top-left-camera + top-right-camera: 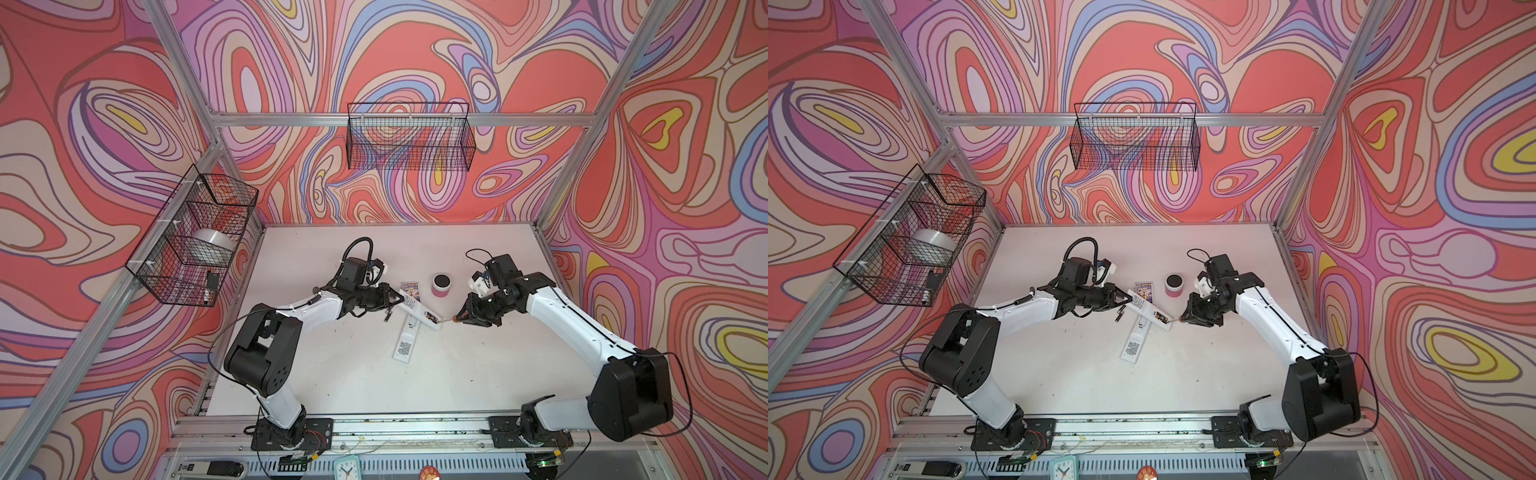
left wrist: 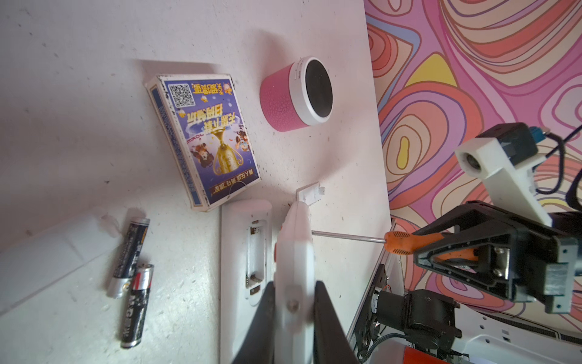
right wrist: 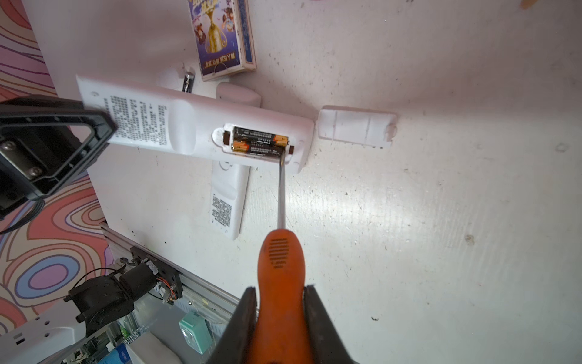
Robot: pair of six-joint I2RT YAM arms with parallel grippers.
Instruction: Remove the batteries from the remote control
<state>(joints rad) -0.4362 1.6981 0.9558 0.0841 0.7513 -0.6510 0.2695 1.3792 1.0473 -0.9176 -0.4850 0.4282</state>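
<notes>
- on the white table [image 3: 409, 220], left gripper [image 2: 294, 293] clamps the end of a remote control [image 3: 176, 126].
- right gripper [image 3: 278, 293] pinches a screwdriver [image 3: 281, 252], tip against two batteries [image 3: 261, 144] in the open compartment.
- two loose batteries [image 2: 129, 257] lie nearby.

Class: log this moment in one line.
left hand: shut on remote | right hand: shut on screwdriver | tip: at bay batteries | loose batteries: on table

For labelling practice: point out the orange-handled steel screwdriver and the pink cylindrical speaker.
orange-handled steel screwdriver [image 3: 280, 264]: right wrist view, on its handle.
pink cylindrical speaker [image 2: 278, 104]: left wrist view, on its pink wall.
</notes>
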